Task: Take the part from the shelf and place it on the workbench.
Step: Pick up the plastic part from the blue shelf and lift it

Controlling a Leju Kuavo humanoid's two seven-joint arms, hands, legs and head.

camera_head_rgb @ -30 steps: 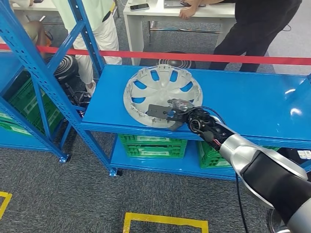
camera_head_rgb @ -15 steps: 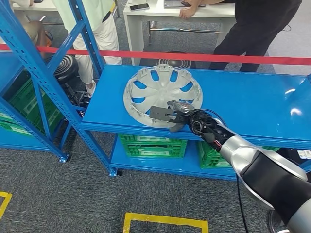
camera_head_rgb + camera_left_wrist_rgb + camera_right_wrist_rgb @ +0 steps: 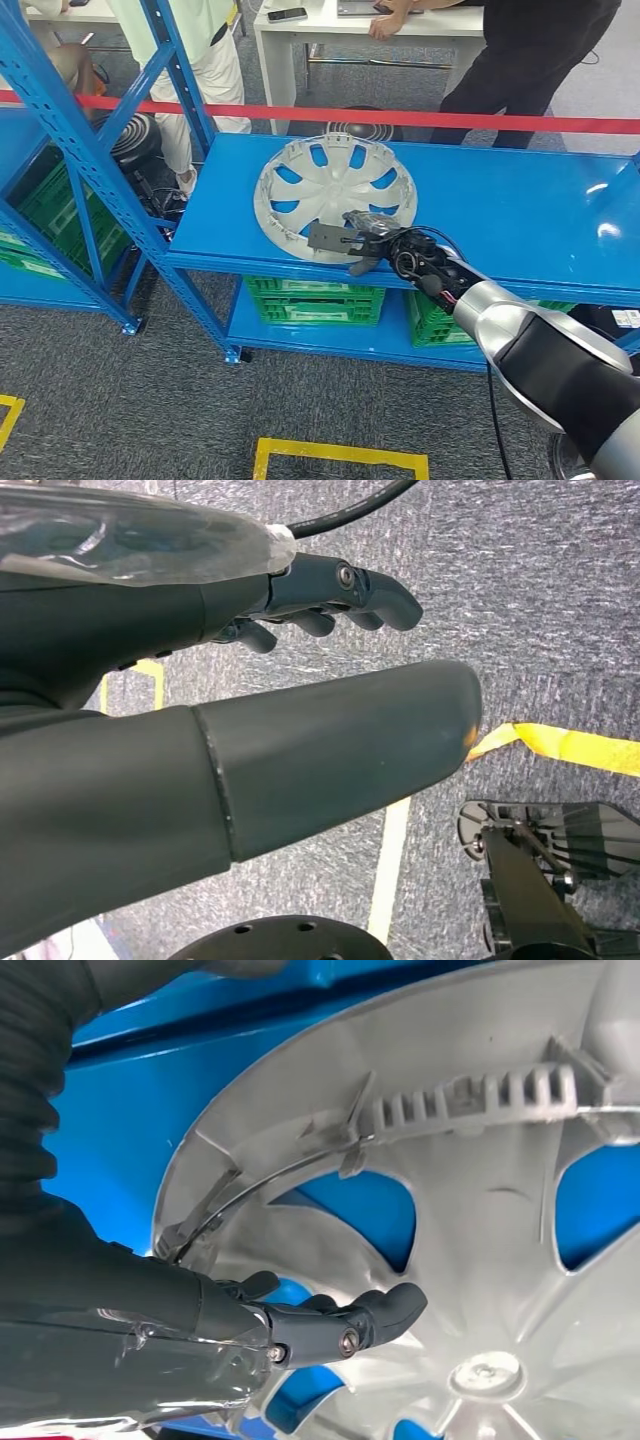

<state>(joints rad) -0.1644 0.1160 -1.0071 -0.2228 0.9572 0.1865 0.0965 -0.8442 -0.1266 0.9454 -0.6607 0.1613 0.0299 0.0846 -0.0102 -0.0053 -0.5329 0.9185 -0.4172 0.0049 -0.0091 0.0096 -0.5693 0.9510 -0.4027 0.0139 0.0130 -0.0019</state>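
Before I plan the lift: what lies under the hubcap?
The blue shelf shows through the hubcap cutouts. The right hand covers its near rim, hiding what's beneath there.

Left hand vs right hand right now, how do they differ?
The right hand reaches over the hubcap on the blue shelf; the left hand hangs above grey carpet. Right fingers lie inside the hubcap's rim; left fingers touch nothing. Neither clearly grips anything.

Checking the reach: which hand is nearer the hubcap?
Right. The right hand is at the hubcap's near rim, fingers over its inside. The left hand hangs over the floor, away from it.
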